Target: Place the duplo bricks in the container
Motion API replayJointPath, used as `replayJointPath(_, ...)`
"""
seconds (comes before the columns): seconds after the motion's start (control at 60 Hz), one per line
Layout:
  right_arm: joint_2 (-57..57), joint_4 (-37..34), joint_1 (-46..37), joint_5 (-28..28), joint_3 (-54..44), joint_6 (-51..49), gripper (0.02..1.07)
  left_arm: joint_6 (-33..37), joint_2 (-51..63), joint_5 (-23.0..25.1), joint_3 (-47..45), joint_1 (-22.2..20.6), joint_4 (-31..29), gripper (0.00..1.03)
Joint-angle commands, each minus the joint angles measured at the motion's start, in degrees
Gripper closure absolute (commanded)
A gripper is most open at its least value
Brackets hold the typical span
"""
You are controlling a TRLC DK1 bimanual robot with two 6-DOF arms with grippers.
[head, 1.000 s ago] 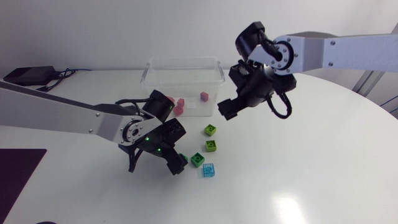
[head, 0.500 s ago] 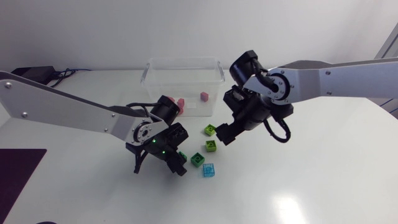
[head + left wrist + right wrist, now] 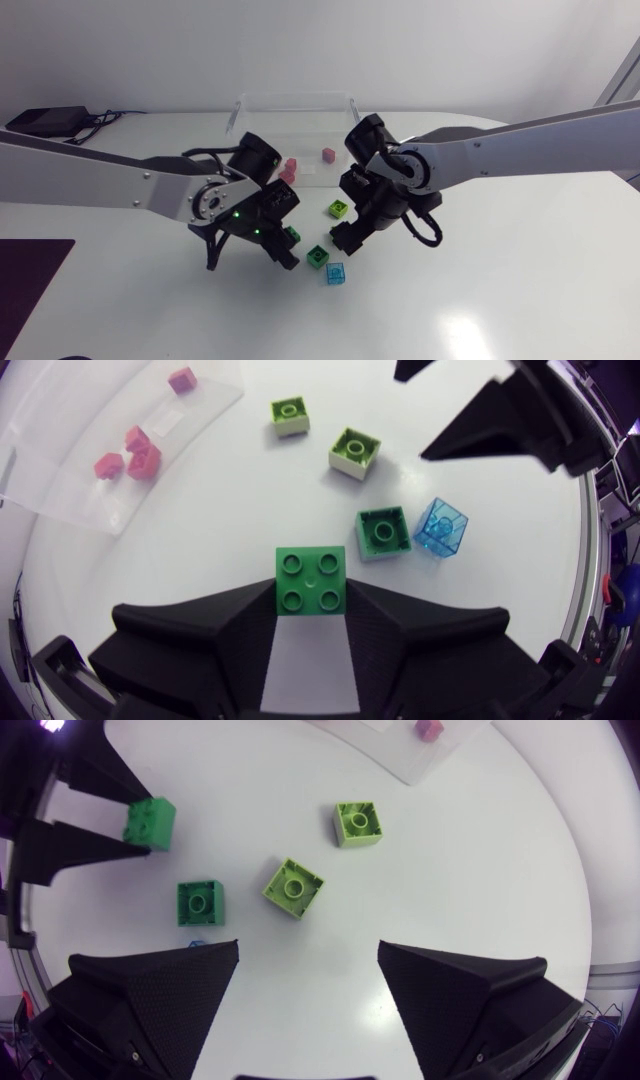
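Slanting in from the left edge of the tabletop (image 3: 520, 280), the left arm (image 3: 100, 175) bends down at the wrist near the middle. Its left fingers (image 3: 235, 625) pinch a four-stud brick (image 3: 311, 580), green, from two sides at their tips, studs up. From where I stand I cannot tell whether it is lifted off the surface.

The right arm (image 3: 520, 150) comes in from the right edge, crosses to the middle and turns its wrist downward, close to the left one. Its right fingers (image 3: 175, 985) are spread wide, gripping nothing, over the loose bricks. Just ahead of them lie two lime bricks (image 3: 294, 887), apart from each other, one nearer the container. A green brick (image 3: 199, 902) lies upside down between the two arms' fingers, and a blue brick (image 3: 441, 527) sits just beside it on the near-edge side.

The clear container (image 3: 290, 125) stands toward the far edge, about midway along it. Inside are pink bricks (image 3: 130, 455): a small cluster and one more apart.

The tabletop is white and glossy, with a patch of glare toward the near edge. A black box (image 3: 45, 120) with cables sits at the far left corner, and a dark mat (image 3: 30, 285) lies at the near left corner.
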Motion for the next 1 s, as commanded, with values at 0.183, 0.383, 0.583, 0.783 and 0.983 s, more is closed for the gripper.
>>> replayJointPath(0.183, 6.33, 0.61, 0.69, 0.0, 4.48, 1.69, 0.07, 0.74, -10.83, -0.43, 2.22, 5.75, -1.63, 0.73)
replayJointPath(0.383, 9.75, 0.43, 2.01, 0.44, 7.12, 2.39, 0.07, 0.74, -11.88, -0.43, 6.17, 9.26, -0.14, 0.73)
replayJointPath(0.583, 12.3, 0.43, 2.71, 0.79, 8.61, 3.36, 0.09, 0.57, -10.56, -0.34, 9.43, 11.63, 1.36, 0.73)
replayJointPath(0.783, 13.53, 0.52, 2.45, 1.49, 9.49, 4.33, 0.11, 0.66, -10.04, -0.34, 10.13, 11.9, 1.53, 0.73)
replayJointPath(0.983, 14.41, 0.43, 2.36, 1.67, 9.75, 5.03, 0.23, 0.74, -10.13, -0.43, 10.74, 12.42, 2.41, 0.73)
